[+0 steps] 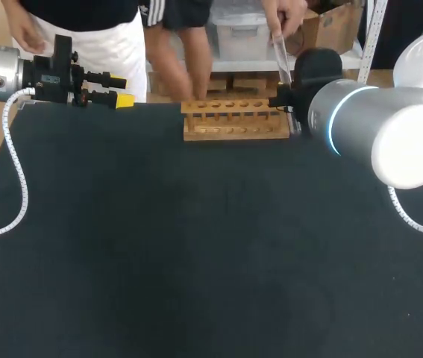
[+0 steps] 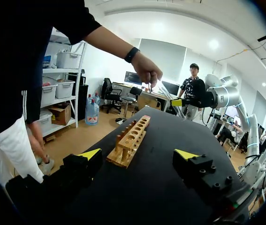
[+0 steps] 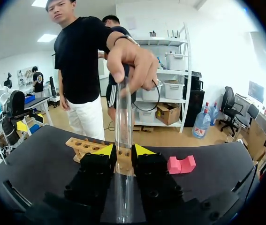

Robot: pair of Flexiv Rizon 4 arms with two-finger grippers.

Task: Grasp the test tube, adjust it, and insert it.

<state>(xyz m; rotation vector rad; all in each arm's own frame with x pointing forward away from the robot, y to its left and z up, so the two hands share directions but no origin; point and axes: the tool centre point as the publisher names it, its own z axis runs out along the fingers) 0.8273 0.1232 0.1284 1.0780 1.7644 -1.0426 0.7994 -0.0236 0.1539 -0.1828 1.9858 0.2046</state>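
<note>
Tube (image 3: 123, 117) stands in right gripper (image 3: 124, 151)

Thin clear glass: likely light, stiff, slick, breakable. The gripper's fingers (image 3: 105, 151) seem clamped on its lower part; a person's hand (image 3: 133, 63) holds its top. A gentle, square pinch at mid-length suits it. The left gripper (image 2: 138, 154) has its fingers apart, with the rack (image 2: 130, 140) ahead of them.

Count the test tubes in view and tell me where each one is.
1. The test tube stands upright between the fingers of the right gripper, its top held by a person's hand. The wooden rack shows empty holes, though some are partly hidden.
</note>
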